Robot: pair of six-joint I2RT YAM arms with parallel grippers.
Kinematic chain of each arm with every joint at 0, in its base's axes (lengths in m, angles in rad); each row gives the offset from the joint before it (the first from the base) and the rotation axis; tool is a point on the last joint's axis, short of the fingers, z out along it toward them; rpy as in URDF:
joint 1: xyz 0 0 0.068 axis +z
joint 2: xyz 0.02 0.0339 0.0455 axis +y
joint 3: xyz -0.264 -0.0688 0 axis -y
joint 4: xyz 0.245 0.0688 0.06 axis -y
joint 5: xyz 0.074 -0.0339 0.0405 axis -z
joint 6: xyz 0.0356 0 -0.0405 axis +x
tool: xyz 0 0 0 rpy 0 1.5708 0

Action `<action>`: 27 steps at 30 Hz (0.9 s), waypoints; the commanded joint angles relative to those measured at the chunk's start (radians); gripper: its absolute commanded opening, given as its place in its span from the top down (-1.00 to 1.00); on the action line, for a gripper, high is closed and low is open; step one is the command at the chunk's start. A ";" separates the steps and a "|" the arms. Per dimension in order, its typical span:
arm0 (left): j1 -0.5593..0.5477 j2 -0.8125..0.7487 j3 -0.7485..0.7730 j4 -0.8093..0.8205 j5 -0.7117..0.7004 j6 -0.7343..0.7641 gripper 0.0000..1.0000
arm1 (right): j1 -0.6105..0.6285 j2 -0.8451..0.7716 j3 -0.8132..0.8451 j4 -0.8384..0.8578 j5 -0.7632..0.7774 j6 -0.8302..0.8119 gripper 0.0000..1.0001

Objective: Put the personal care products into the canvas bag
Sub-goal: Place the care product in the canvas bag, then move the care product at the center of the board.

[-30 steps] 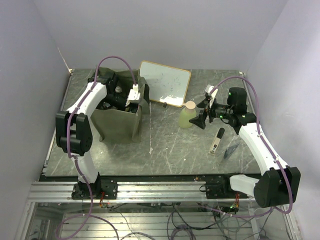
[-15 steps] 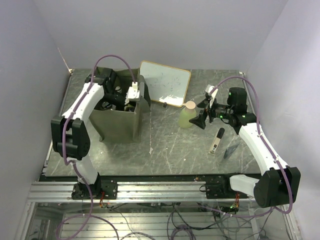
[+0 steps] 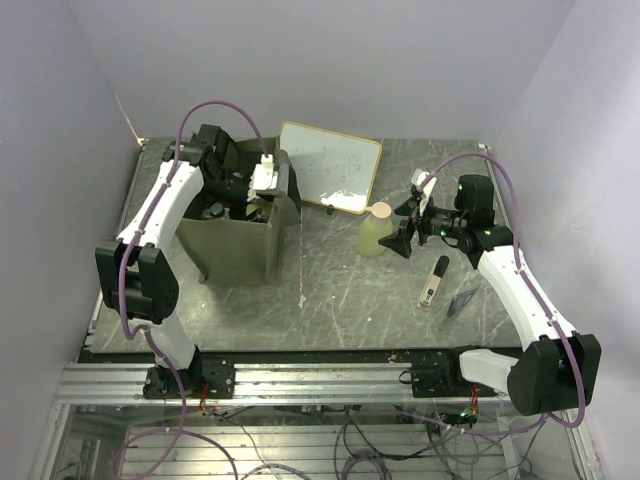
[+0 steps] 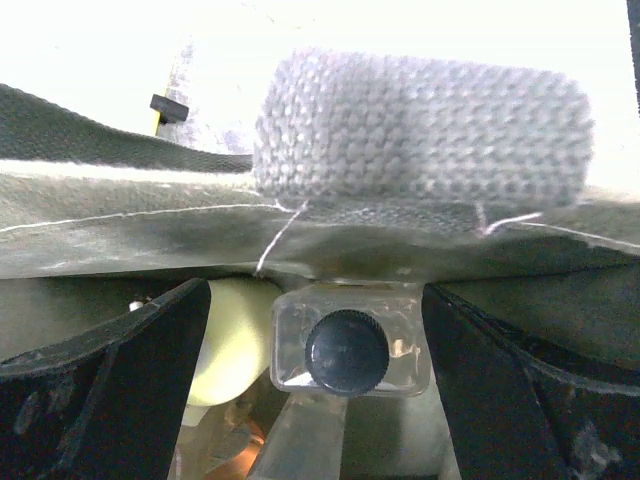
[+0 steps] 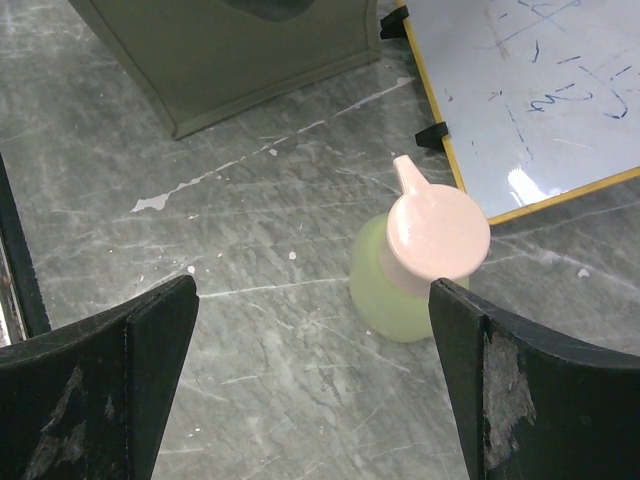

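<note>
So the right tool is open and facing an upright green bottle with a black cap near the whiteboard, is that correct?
Not quite: the right wrist view shows the cap is pink, not black. Otherwise yes, the right tool is open, facing the upright green bottle near the whiteboard.

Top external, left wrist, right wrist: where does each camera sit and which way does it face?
Top external: above and behind, facing down on the table; left arm and right arm show.
Left wrist: at the canvas bag rim, facing a clear bottle inside; left fingers show.
Right wrist: faces down on the green bottle; right fingers show.
Shared: right wrist and top see the whiteboard.
</note>
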 commanded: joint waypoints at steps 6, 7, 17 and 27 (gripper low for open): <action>-0.008 -0.082 0.102 -0.090 -0.009 0.018 -0.93 | -0.005 -0.025 -0.010 0.047 0.004 0.021 -0.99; -0.008 -0.088 0.110 -0.095 -0.021 0.017 -0.92 | -0.006 -0.028 -0.008 0.050 0.014 0.026 -0.99; -0.008 -0.252 0.088 0.095 -0.153 -0.168 -0.92 | -0.015 -0.055 0.055 0.004 0.172 0.041 -0.99; -0.008 -0.483 -0.039 0.406 -0.267 -0.502 -0.92 | -0.013 -0.100 0.168 -0.303 0.341 -0.160 -0.99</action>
